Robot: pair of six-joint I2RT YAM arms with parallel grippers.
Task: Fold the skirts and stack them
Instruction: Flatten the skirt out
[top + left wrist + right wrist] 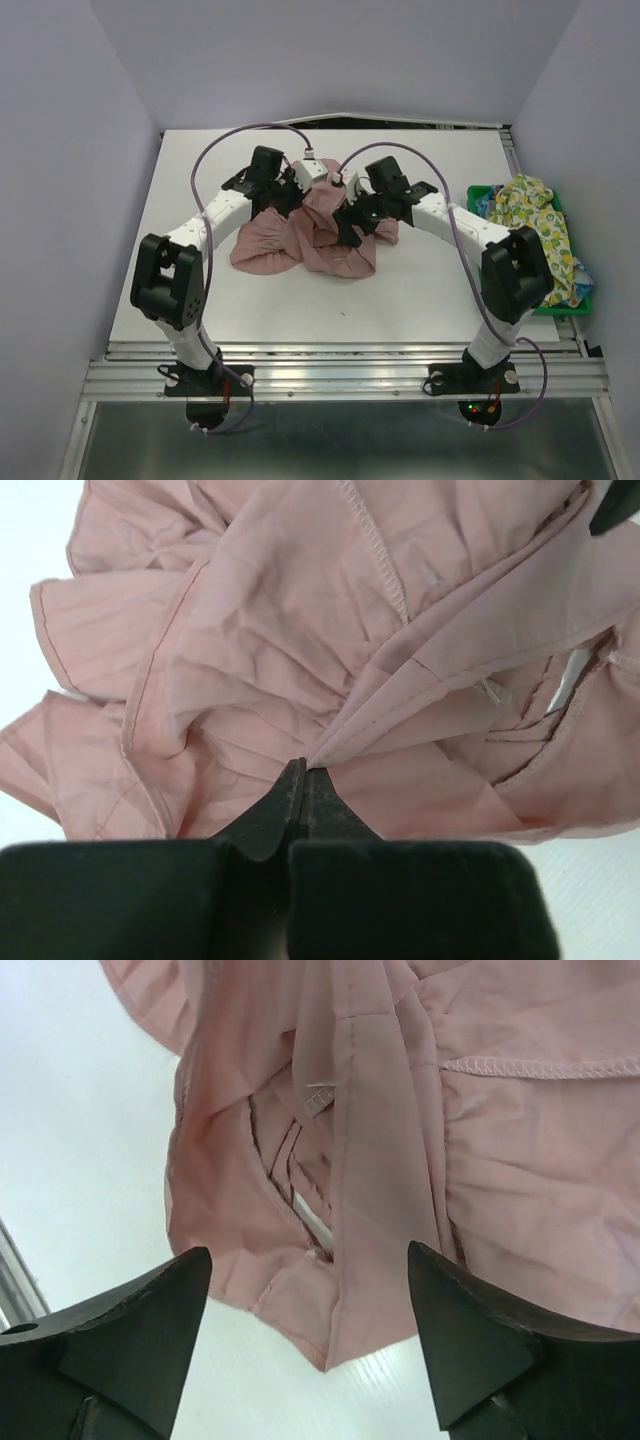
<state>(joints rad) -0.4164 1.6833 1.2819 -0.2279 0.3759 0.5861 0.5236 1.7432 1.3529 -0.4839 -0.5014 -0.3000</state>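
Observation:
A crumpled pink skirt (262,248) lies bunched in the middle of the white table (400,290). My left gripper (289,201) is over the heap's upper left. In the left wrist view its jaws (303,766) are pressed together on a stitched edge of the pink skirt (300,630), which pulls taut away from the tips. My right gripper (351,226) is on the heap's right side. Seen from the right wrist, it (310,1252) is open wide. A pointed corner of the skirt (350,1330) lies between and below its fingers, untouched.
A green basket (478,193) stands at the table's right edge, holding a yellow-and-white floral garment (540,215). The purple cables of both arms loop over the skirt. A metal rail runs along the near table edge (340,352).

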